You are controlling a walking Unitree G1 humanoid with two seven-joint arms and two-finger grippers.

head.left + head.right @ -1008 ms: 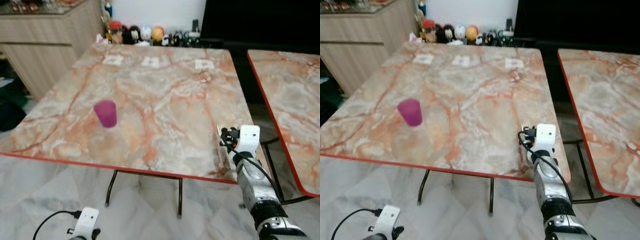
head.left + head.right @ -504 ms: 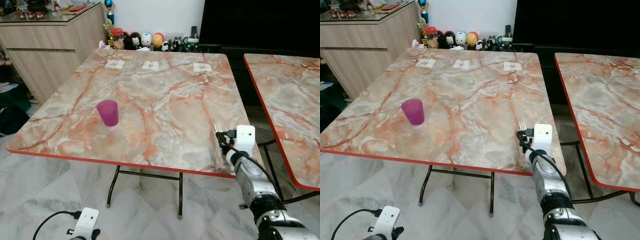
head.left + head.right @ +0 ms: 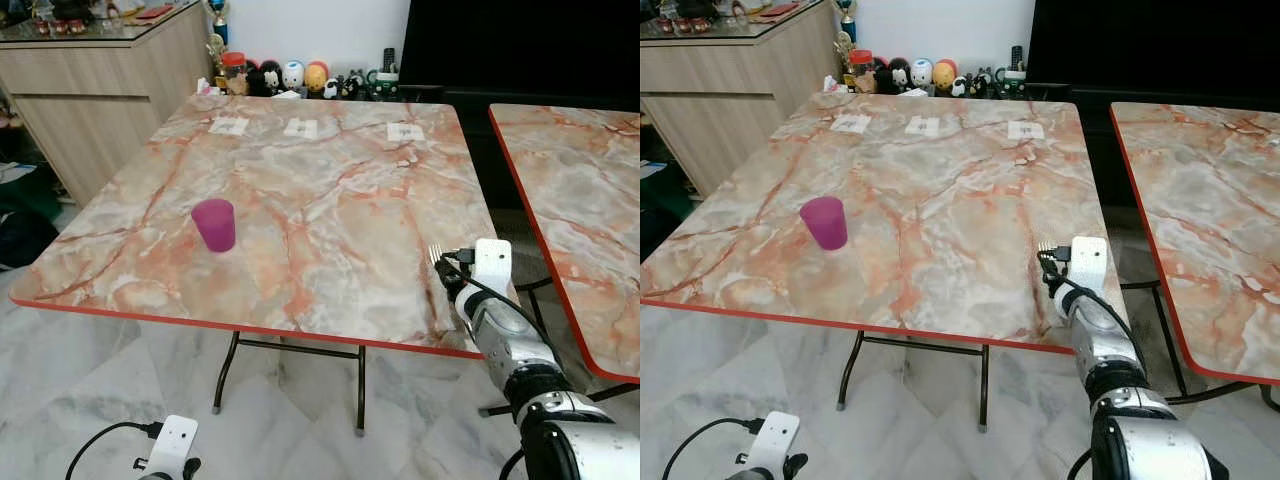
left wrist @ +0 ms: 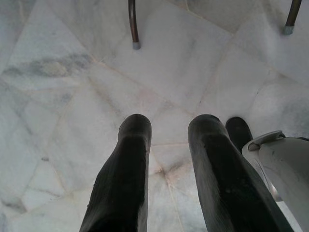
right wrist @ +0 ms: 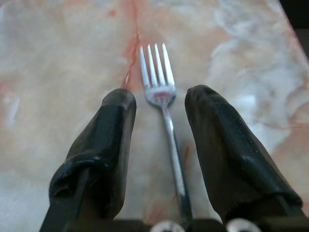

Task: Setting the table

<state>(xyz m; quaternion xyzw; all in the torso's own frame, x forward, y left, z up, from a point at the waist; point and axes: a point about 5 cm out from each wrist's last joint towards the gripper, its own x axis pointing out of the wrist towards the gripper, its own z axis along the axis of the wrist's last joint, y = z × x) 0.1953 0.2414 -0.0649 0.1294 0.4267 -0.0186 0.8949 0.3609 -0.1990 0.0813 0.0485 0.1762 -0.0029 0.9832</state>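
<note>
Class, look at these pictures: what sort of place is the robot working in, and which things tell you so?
Probably a home dining or living area: a marble-patterned table with a purple cup, a wooden sideboard, and figurines lined against the wall by a large dark screen.

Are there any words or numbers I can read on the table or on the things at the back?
None can be read.
Three white paper slips on the marble table: marks too small and blurred.
Jar and figurines at the back: labels too small.
Purple cup: plain.
</note>
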